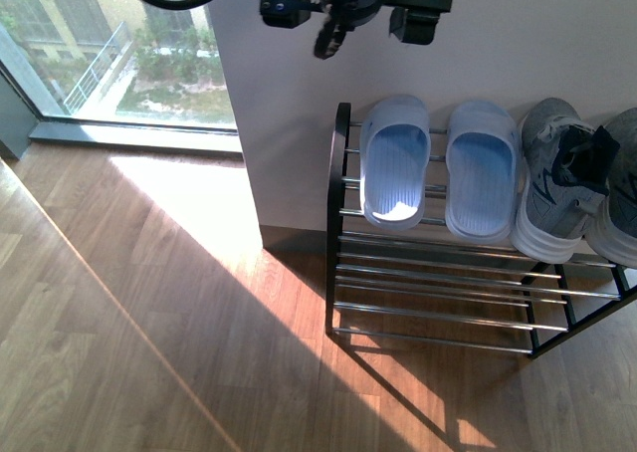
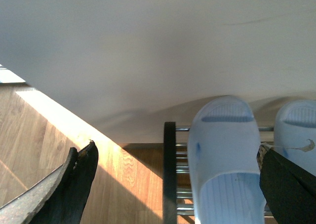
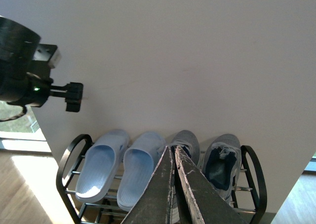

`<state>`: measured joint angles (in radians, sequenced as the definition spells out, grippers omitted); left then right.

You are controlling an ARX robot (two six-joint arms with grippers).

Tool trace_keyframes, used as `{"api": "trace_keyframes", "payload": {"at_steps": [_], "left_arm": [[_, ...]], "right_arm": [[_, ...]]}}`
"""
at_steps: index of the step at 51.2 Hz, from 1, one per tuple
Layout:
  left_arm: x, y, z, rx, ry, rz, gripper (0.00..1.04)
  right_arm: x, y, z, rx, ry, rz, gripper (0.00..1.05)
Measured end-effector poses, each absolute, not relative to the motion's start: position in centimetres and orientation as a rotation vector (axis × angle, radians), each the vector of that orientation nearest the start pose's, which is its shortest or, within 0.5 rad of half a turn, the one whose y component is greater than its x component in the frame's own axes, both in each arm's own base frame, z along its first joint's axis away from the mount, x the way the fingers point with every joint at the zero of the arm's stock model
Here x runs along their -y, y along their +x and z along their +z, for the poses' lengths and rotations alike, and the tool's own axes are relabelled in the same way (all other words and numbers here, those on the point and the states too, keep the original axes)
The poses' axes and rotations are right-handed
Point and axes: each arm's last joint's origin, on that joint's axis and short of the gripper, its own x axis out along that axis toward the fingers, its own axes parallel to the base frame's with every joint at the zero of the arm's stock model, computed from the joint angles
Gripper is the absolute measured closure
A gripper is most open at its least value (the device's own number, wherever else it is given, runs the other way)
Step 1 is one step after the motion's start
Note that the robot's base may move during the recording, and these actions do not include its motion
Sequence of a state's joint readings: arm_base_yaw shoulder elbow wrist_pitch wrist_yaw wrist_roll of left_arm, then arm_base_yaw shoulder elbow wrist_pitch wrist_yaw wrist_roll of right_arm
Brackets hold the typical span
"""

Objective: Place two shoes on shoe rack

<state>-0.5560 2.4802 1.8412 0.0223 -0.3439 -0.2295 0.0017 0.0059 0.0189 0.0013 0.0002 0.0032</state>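
Observation:
The shoe rack [image 1: 438, 273] stands against the wall, and all the shoes sit on its top shelf. Two pale blue slides [image 1: 395, 161] [image 1: 482, 169] lie on the left, two grey sneakers [image 1: 557, 178] [image 1: 622, 188] on the right. My left gripper [image 1: 368, 29] hangs open high above the slides, holding nothing. In the left wrist view its fingers [image 2: 74, 184] spread wide over the left slide [image 2: 227, 155] and the rack's black upright [image 2: 169, 174]. My right gripper [image 3: 173, 149] is shut and empty, well above the left sneaker [image 3: 187, 142], with the other sneaker [image 3: 224, 162] beside it.
A white wall [image 1: 498, 54] backs the rack. A floor-length window [image 1: 100, 54] is at the far left. Sunlit wooden floor [image 1: 149, 323] spreads in front and to the left. The rack's lower rods [image 1: 438, 313] hold nothing.

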Motion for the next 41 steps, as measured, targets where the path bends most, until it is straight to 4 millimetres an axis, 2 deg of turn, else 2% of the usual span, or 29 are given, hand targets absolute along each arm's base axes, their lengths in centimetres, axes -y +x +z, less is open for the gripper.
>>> {"api": "trace_keyframes", "payload": {"at_steps": [6,10,15,17,20,22,26,28,34,41], "left_arm": [[24.9,44.2,11.7,-0.537,0.052,-0.076,0.09],[22.7,42.3,12.7,-0.504,0.043,-0.042,0.09],[19.4,38.5,15.4,-0.434,0.038,0.024,0.09],[17.9,36.4,16.8,-0.403,0.026,0.049,0.09],[16.5,34.2,17.8,-0.368,0.005,0.066,0.09],[15.8,32.9,18.1,-0.359,-0.002,0.074,0.09],[13.3,28.7,18.4,-0.356,-0.024,0.125,0.09],[12.4,27.2,18.5,-0.359,-0.033,0.146,0.09],[10.0,23.5,19.4,-0.339,-0.042,0.227,0.09],[8.1,20.4,20.5,-0.305,-0.050,0.289,0.09]], "right_arm": [[0.0,9.7,17.0,0.014,0.003,0.002,1.03],[0.0,9.7,17.0,0.014,0.003,0.002,1.03],[0.0,9.7,17.0,0.014,0.003,0.002,1.03],[0.0,9.7,17.0,0.014,0.003,0.002,1.03],[0.0,9.7,17.0,0.014,0.003,0.002,1.03],[0.0,9.7,17.0,0.014,0.003,0.002,1.03],[0.0,9.7,17.0,0.014,0.003,0.002,1.03],[0.0,9.7,17.0,0.015,0.003,0.001,1.03],[0.0,9.7,17.0,0.014,0.003,0.002,1.03],[0.0,9.7,17.0,0.014,0.003,0.001,1.03]]}}
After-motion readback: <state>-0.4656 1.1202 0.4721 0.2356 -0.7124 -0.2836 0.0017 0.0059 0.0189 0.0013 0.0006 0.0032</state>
